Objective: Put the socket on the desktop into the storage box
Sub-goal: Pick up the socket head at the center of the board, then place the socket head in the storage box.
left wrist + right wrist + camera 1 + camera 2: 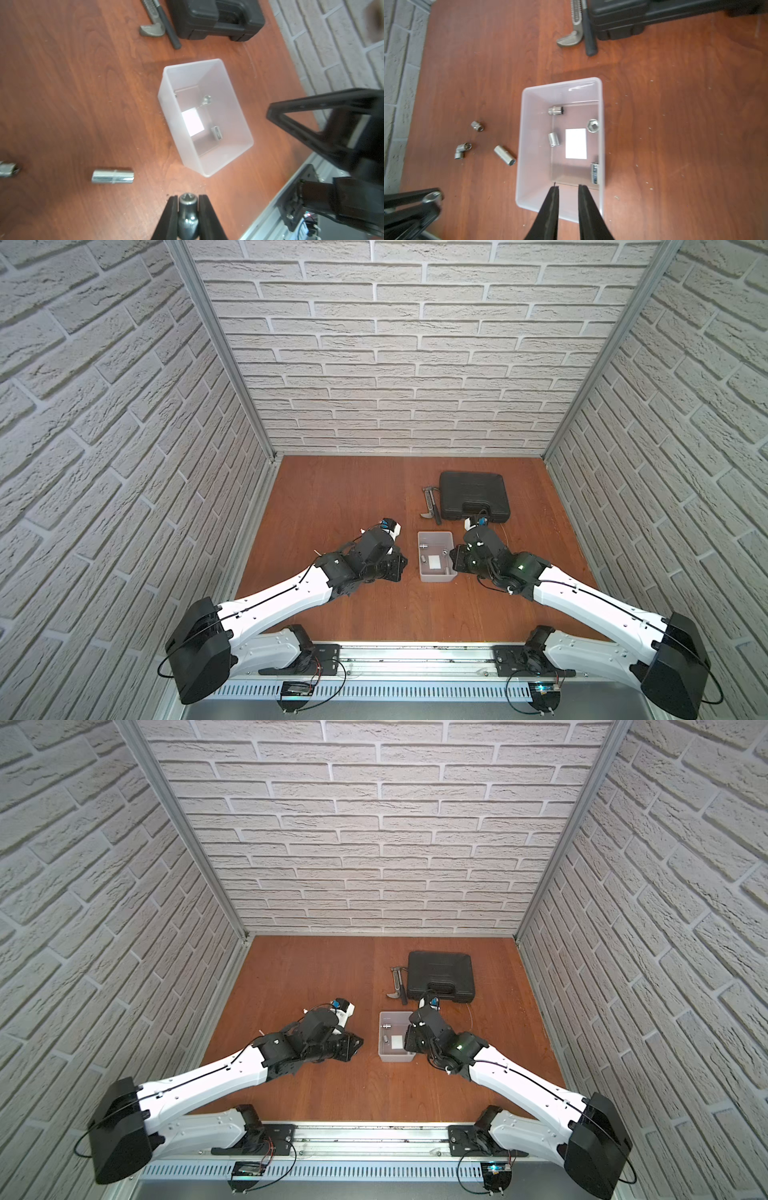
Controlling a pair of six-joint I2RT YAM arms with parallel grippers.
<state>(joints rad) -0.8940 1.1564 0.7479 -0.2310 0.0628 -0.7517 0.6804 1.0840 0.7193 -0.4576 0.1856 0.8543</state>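
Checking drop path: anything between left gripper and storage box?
No: in the left wrist view only bare desktop separates the left gripper, shut on a socket, from the storage box.

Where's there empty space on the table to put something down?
Bare desktop lies between the back wall and the left arm, and along the front between both arms. Crowded around the storage box: loose sockets toward the left arm, metal tool and black case behind.
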